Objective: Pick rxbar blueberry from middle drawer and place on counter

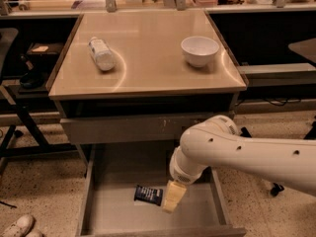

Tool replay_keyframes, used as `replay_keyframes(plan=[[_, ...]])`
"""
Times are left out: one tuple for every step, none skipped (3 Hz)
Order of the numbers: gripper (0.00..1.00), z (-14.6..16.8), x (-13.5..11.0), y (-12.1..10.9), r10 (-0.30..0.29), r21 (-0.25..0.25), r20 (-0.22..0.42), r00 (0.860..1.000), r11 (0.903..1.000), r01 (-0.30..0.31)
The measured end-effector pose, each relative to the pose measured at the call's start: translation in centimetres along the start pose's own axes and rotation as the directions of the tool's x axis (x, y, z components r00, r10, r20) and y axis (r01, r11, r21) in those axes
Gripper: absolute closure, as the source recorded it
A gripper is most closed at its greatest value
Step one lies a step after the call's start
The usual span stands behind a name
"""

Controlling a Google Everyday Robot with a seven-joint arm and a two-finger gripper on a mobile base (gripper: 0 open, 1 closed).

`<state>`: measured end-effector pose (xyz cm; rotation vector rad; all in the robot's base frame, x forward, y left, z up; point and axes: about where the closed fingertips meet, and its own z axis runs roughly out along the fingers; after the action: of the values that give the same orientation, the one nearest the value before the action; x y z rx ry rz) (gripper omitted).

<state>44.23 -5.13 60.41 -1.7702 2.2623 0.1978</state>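
Note:
The rxbar blueberry, a small dark navy bar, lies flat on the grey floor of the open middle drawer, near its centre. My gripper hangs from the white arm down into the drawer, just right of the bar and at its right end. I cannot tell whether it touches the bar. The beige counter is above the drawer.
A white bottle lies on its side at the counter's left and a white bowl stands at its right. A closed grey drawer front sits above the open drawer. A cluttered workbench runs behind. A shoe is on the floor at left.

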Motion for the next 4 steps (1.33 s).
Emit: replay_keyframes(plan=[[0.00,5.5,-1.2,-0.8,0.010,-0.039,0.083,0.997,0.9992,-0.007],[0.00,9.7,-2.0,-0.6,0.052,-0.098,0.122,0.991,0.9944,-0.041],[0.00,10.4,-1.8,-0.2,0.058,-0.112,0.121,0.991,0.9927,-0.045],[0.00,11.8,-1.8,0.1,0.065,-0.133,0.141,0.988,0.9901,-0.046]])
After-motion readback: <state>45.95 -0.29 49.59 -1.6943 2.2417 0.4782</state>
